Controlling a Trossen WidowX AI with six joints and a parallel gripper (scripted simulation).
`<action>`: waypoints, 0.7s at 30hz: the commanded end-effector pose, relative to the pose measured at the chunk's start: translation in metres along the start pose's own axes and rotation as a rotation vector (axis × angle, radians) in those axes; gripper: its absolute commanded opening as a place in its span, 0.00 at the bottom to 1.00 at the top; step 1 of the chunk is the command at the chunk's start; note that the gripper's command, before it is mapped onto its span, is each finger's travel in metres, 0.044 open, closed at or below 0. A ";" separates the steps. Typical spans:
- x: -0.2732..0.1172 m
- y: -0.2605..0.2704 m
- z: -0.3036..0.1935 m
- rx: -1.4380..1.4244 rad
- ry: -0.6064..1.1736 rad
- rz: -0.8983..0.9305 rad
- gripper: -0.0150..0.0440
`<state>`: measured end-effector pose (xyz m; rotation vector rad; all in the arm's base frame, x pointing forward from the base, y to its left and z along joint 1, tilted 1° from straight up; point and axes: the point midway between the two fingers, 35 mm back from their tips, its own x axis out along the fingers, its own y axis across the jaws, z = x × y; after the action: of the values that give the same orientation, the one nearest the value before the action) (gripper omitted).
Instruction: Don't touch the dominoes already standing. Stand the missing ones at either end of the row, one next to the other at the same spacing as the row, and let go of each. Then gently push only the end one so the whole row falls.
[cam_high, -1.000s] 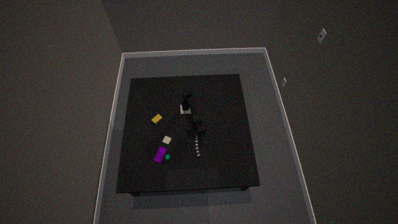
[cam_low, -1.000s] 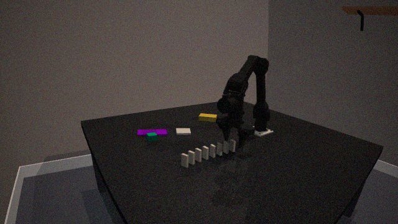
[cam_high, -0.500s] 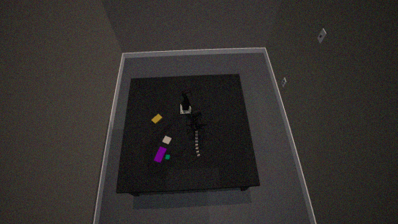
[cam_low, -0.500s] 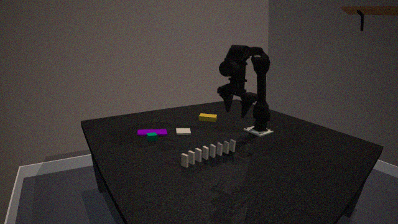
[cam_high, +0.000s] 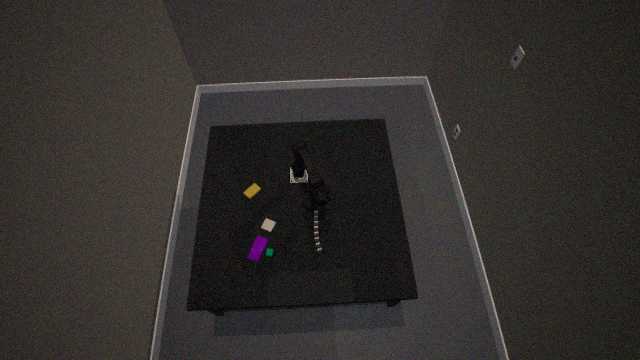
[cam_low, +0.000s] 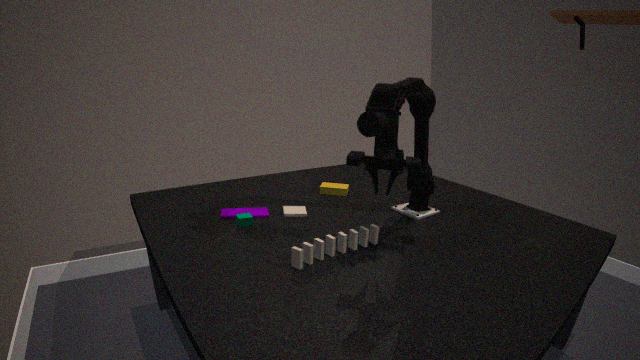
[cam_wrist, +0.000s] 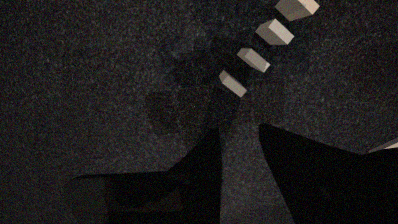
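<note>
Several pale dominoes stand upright in one slightly curved, evenly spaced row. The end domino nearest the arm's base (cam_high: 316, 213) (cam_low: 374, 234) (cam_wrist: 233, 84) and the far end domino (cam_high: 319, 249) (cam_low: 297, 258) both stand. No loose domino shows. My gripper (cam_low: 382, 193) (cam_wrist: 238, 133) is partly open, with a narrow gap and nothing between its fingers. It points down, well above the table, near the base end of the row and clear of the dominoes. The fingertips are too dark to make out in the top view.
A flat pale block (cam_high: 268, 225) (cam_low: 294, 211), a purple block (cam_high: 257, 248) (cam_low: 244, 212), a small green block (cam_high: 269, 252) (cam_low: 244, 219) and a yellow block (cam_high: 252, 190) (cam_low: 334, 189) lie to one side of the row. The arm's white base plate (cam_high: 299, 179) (cam_low: 416, 215) is behind the row's near end.
</note>
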<state>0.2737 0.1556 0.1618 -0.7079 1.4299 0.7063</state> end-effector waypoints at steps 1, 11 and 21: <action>0.030 0.014 -0.016 -0.662 0.008 0.009 0.29; 0.036 0.017 -0.019 -0.804 0.008 0.010 0.25; 0.036 0.017 -0.019 -0.804 0.008 0.010 0.25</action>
<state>0.2508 0.1518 0.1275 -1.3096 1.1298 1.2995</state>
